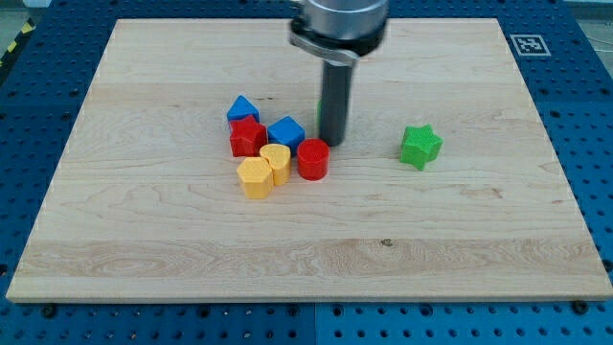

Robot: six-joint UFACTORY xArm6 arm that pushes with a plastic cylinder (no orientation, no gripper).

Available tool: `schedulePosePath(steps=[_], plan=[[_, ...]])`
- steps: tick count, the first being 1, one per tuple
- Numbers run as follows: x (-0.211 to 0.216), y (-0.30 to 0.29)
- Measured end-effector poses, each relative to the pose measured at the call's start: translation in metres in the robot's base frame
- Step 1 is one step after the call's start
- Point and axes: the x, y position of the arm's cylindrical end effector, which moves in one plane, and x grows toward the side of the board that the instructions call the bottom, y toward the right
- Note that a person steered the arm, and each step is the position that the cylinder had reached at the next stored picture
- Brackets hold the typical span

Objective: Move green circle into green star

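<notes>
**Operator:** Report the end effector position and condition.

**Technician:** My tip (336, 142) is the lower end of a straight dark rod; it carries no jaws, so there is nothing to spread or press together. It stands on the wooden board (172, 240), just to the upper right of the red cylinder (312, 158) and right of the blue block (285, 131).

**Operator:** Locate the task items.

**Technician:** A thin green sliver (320, 113) shows at the rod's left edge; the rod hides the rest, so I cannot tell whether it is the green circle. The green star (420, 146) sits to the view's right of the tip, apart from it and from all other blocks.

**Operator:** Remaining blocks?

**Technician:** They form one cluster to the view's left of the tip. A blue triangular block (242, 108) lies at the top, a red block (247, 137) just below it. Two yellow blocks, one (276, 160) and another (255, 177), are touching, left of the red cylinder.
</notes>
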Motion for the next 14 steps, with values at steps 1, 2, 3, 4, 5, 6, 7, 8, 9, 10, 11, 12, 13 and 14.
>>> schedulePosePath(steps=[1, 2, 3, 4, 5, 6, 7, 8, 9, 10, 11, 12, 13, 14], plan=[[-0.016, -0.049], [-0.035, -0.055], [-0.039, -0.05], [-0.039, -0.043], [-0.039, -0.018], [-0.039, 0.006], [-0.038, 0.025], [-0.029, 0.044], [-0.015, 0.062], [-0.008, 0.071], [-0.008, 0.071], [-0.016, 0.046], [-0.023, 0.033], [-0.023, 0.026]])
